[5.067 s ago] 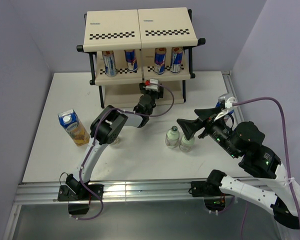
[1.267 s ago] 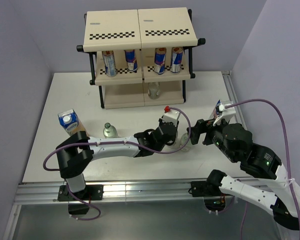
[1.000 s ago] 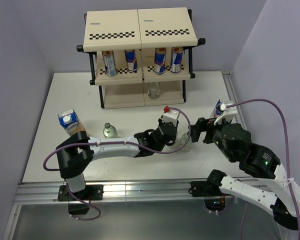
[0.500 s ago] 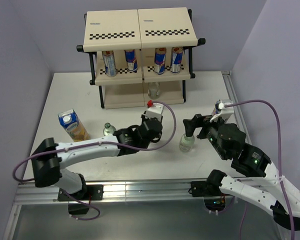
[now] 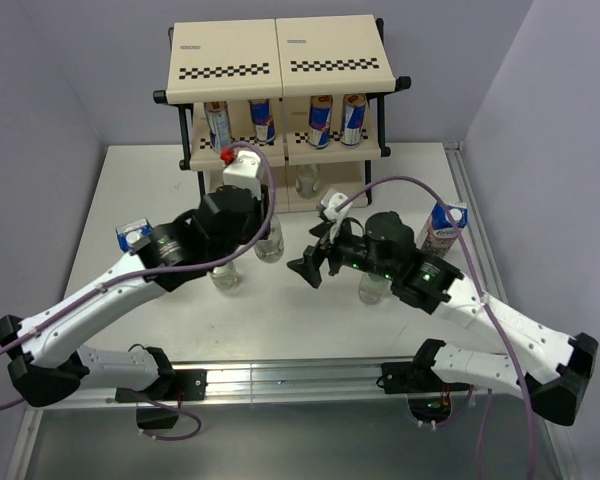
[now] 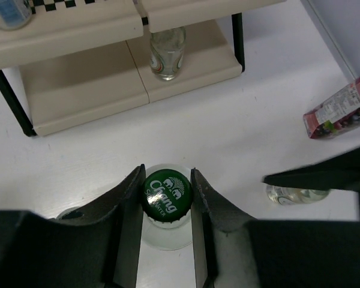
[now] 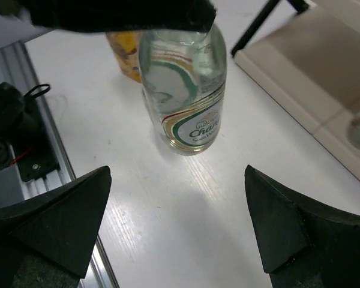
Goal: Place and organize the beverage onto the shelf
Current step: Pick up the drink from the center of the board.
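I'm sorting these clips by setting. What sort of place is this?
Probably a robotics lab bench, not a shop: robot arms mounted on a white table, bare lilac walls, a small shelf holding cans.

Clear bottle (image 7: 183,96) before the right gripper (image 7: 177,174), fingers spread wide.
A black shape (image 7: 120,12) hides its cap; a yellow carton (image 7: 127,57) sits behind, cream shelf (image 7: 312,66) farther back.

You're in a robot lab test cell. Flat white table (image 5: 130,190) boxed by plain lilac wall panels (image 5: 40,100). White-and-black left arm (image 5: 80,305) and right arm (image 5: 500,320) bolted to silver aluminium rails (image 5: 290,375). Cream three-tier rack with black tube frame (image 5: 280,50) at the table's back.
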### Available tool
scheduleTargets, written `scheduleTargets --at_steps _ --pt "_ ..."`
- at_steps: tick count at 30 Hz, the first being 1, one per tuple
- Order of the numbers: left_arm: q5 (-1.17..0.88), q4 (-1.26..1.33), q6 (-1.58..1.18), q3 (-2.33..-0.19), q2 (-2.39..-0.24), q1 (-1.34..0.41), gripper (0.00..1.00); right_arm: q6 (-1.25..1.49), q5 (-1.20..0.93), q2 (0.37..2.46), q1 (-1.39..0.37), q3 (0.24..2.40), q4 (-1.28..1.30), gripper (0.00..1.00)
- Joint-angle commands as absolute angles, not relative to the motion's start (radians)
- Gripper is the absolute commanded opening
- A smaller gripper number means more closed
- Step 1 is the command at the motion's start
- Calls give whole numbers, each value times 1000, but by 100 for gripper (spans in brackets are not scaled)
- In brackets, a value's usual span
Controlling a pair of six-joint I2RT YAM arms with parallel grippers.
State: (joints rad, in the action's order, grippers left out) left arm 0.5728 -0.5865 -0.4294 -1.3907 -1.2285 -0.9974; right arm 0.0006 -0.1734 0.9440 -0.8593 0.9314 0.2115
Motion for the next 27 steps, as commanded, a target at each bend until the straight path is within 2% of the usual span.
scheduleTargets --at_steps 1,7,27 --pt "479 -589 -393 -1531 -1143 -986 0 -61 -347 1038 -854 998 8 98" --pt "333 -655 -338 -1615 -1131 -986 0 -11 -379 1153 -854 1066 -86 94" --pt "149 -650 -255 -1690 -1160 -986 0 64 -466 1193 -857 1022 -187 93"
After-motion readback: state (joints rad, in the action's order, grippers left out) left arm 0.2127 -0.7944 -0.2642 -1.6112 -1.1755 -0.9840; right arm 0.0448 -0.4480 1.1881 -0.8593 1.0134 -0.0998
